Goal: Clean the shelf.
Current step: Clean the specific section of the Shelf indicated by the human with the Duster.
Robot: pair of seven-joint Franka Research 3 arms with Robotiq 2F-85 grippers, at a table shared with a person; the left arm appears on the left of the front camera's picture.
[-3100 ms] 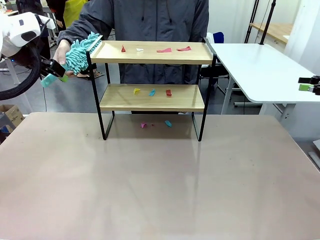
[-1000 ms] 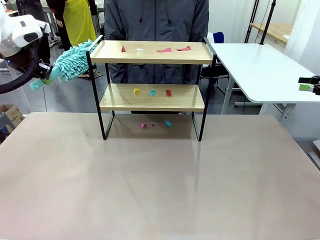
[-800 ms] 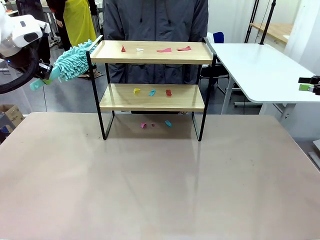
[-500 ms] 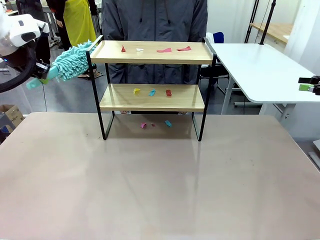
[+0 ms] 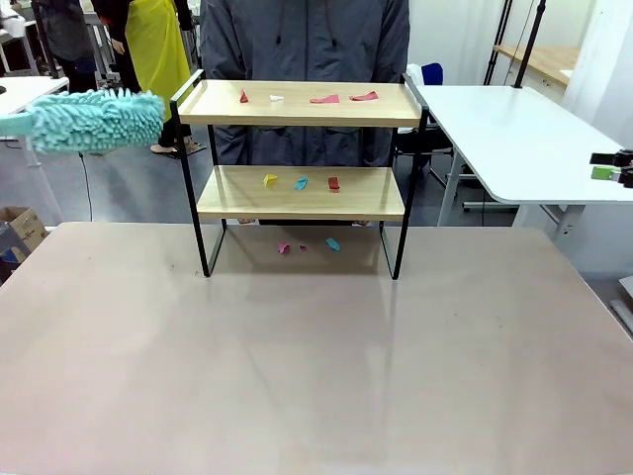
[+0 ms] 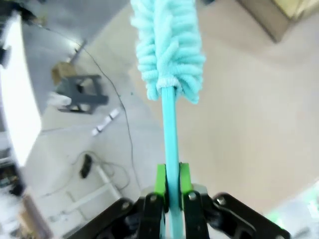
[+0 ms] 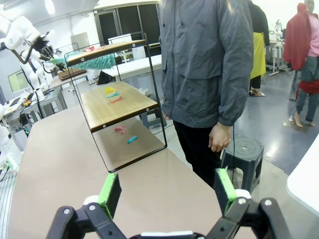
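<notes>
The shelf, two smooth wood boards in a thin black frame, stands far back on the counter. The left fingers pinch the thin stick of a fluffy blue-green duster. The right fingers are wide apart and hold nothing.

We find the shelf standing on the far middle of the counter, with a person right behind it. Scraps lie on its top board, more scraps on its lower board, and a few bits on the counter beneath it. Just left of the top board, at its height, the duster hangs in the air, its handle between the fingers of the left tool. A second counter stands to the right, with the right tool at its right end.
</notes>
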